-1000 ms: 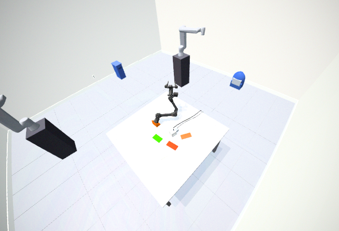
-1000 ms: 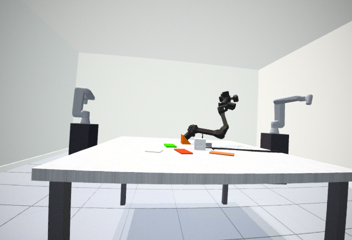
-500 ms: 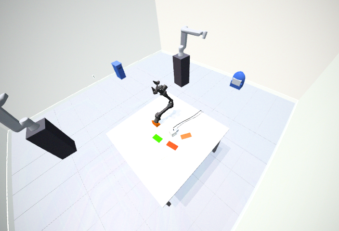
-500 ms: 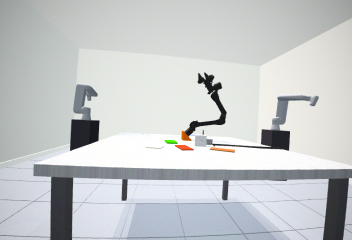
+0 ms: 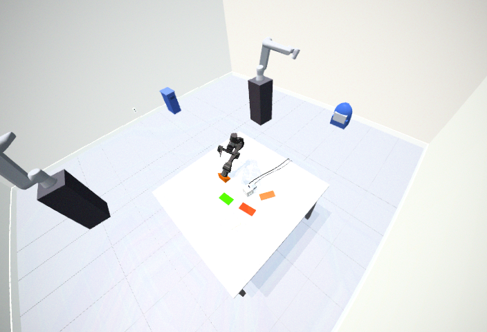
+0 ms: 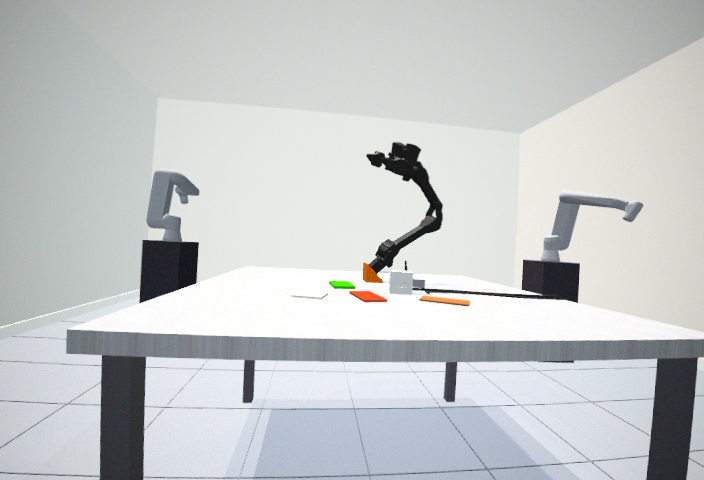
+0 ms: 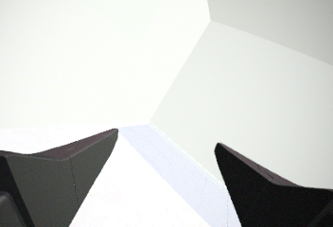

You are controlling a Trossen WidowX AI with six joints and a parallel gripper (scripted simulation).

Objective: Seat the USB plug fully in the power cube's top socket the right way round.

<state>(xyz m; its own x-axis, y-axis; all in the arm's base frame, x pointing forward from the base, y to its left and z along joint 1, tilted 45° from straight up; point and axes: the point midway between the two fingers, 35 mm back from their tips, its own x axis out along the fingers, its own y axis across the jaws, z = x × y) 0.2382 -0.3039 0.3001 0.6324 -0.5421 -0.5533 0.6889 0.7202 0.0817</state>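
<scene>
The white power cube [image 5: 247, 191] [image 6: 400, 282] stands on the table [image 5: 228, 250] [image 6: 364, 349]. A small dark USB plug [image 6: 405, 265] stands upright at the top of the cube; its way round and depth in the socket are too small to tell. My gripper [image 6: 373, 159] [image 7: 167, 140] is open with nothing between its fingers. It is raised high above the table, well away from the cube and plug. Neither cube nor plug shows in the wrist view.
The arm stands at an orange wedge [image 5: 223, 178] [image 6: 370, 273]. Thin black cables [image 5: 270, 171] [image 6: 489, 293] run from the cube toward the table edge. Green [image 5: 226, 198] [image 6: 341, 284], red [image 5: 247, 209] [image 6: 367, 296], orange [image 5: 267, 195] [image 6: 444, 300] and white [image 6: 309, 295] flat pieces lie around the cube.
</scene>
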